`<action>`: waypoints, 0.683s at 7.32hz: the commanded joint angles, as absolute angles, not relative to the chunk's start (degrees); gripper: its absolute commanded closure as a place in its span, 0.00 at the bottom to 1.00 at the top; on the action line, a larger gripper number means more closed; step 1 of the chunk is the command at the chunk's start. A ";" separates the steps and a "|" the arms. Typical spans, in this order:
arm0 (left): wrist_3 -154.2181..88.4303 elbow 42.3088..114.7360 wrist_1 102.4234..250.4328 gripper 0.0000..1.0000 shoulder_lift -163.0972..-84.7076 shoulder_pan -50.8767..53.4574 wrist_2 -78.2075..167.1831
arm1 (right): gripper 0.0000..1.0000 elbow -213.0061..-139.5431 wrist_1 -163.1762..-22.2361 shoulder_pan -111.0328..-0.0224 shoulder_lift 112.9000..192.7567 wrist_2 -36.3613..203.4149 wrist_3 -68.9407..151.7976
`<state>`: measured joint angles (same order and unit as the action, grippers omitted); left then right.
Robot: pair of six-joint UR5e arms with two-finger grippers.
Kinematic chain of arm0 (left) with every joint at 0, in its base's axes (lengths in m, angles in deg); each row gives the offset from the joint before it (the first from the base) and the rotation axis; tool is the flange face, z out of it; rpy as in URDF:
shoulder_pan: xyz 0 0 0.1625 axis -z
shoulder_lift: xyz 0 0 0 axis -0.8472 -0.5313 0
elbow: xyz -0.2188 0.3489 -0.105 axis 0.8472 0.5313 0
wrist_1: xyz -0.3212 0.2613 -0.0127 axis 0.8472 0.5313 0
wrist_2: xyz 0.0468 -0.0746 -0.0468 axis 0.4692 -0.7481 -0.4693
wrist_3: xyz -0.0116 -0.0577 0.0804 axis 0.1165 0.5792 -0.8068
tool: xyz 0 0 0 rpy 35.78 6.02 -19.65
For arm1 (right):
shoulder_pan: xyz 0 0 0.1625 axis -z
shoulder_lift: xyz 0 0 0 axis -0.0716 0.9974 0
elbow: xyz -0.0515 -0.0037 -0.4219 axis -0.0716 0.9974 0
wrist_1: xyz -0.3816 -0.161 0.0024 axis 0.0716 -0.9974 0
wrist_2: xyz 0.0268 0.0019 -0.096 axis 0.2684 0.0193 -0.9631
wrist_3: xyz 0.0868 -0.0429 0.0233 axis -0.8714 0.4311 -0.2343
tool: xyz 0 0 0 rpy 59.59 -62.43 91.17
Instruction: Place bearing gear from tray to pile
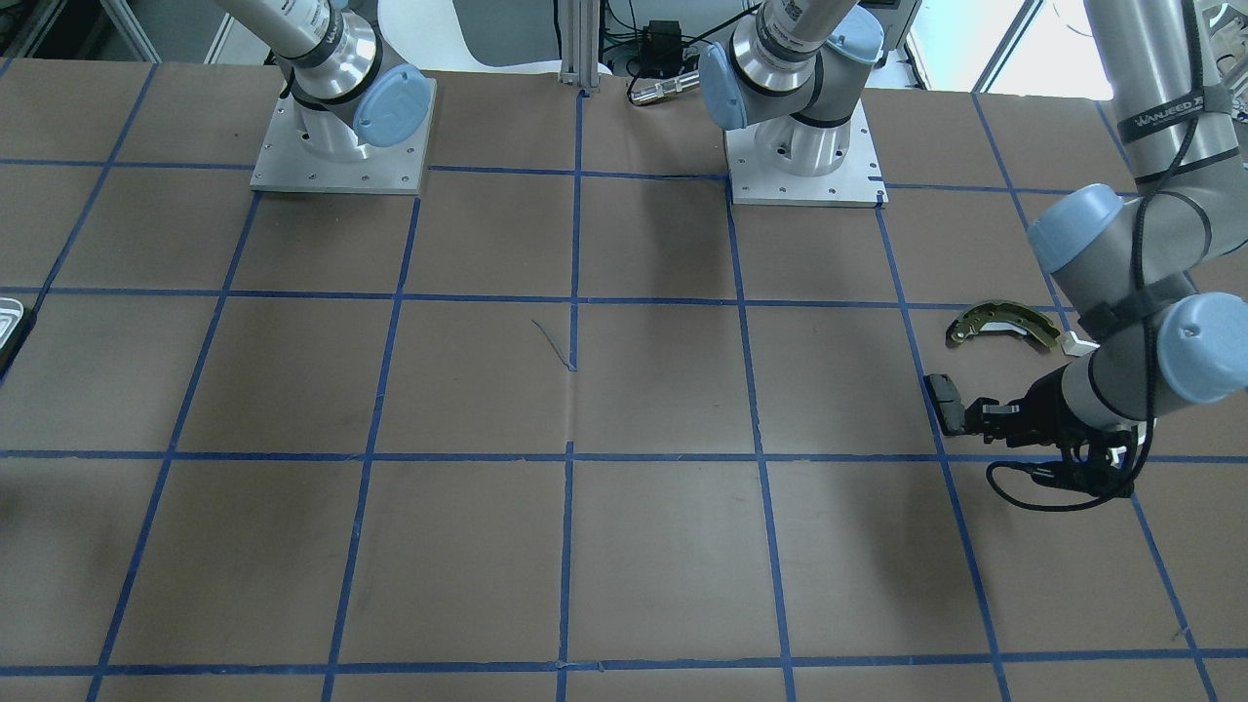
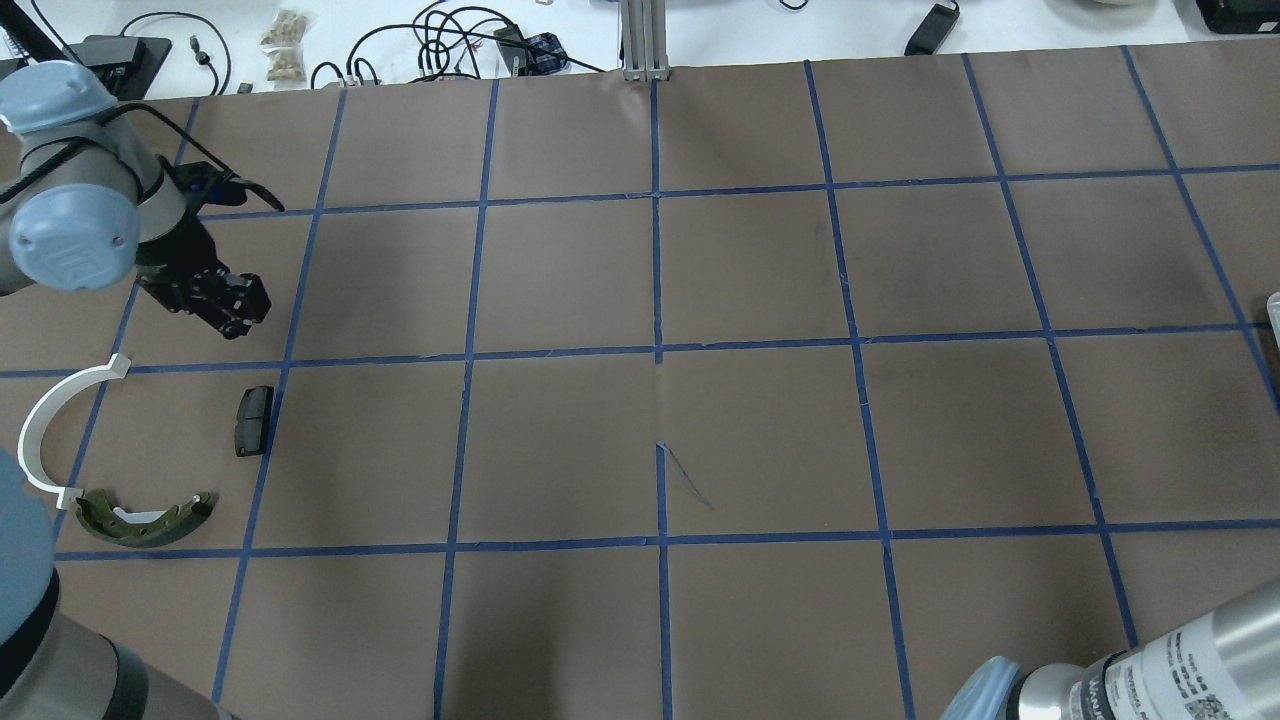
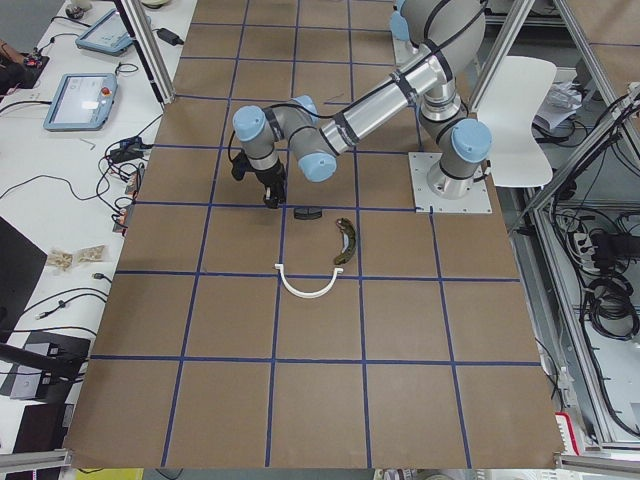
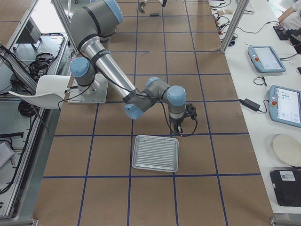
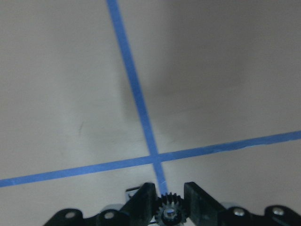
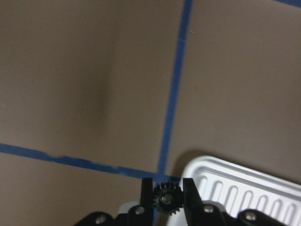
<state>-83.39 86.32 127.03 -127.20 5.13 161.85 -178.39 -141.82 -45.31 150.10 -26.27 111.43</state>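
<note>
My left gripper (image 2: 236, 306) is shut on a small black bearing gear (image 5: 168, 210), held between its fingers (image 5: 144, 200) above a crossing of blue tape. It hovers just beyond the pile: a black rectangular pad (image 2: 253, 420), a white plastic arc (image 2: 45, 430) and a brass-and-grey brake shoe (image 2: 150, 517). My right gripper (image 6: 167, 184) is shut on a second black bearing gear (image 6: 167, 200), just beside the corner of the silvery ribbed tray (image 6: 244, 188). The exterior right view shows this gripper (image 4: 178, 132) next to the tray's far edge (image 4: 155, 153).
The table is brown paper with a blue tape grid (image 2: 657, 350). Both arm bases (image 1: 804, 166) stand at the robot's side. Only the tray's edge (image 1: 8, 322) shows in the front-facing view. Cables and tablets (image 4: 282, 106) lie on the side bench.
</note>
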 commanded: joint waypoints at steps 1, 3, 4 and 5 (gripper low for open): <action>-88.74 90.46 123.54 1.00 -127.51 -0.50 161.82 | 1.00 -185.28 -140.51 -58.77 155.68 -26.50 97.55; -88.93 94.67 118.63 1.00 -127.60 -1.47 161.82 | 1.00 -191.63 -141.03 -70.80 161.83 -27.20 82.16; -88.85 97.30 115.90 1.00 -127.60 -2.52 161.82 | 1.00 -192.87 -140.24 -76.78 164.21 -27.56 72.88; -89.37 98.89 114.31 1.00 -127.08 -3.14 161.91 | 1.00 -194.88 -140.85 -83.19 165.28 -29.39 65.56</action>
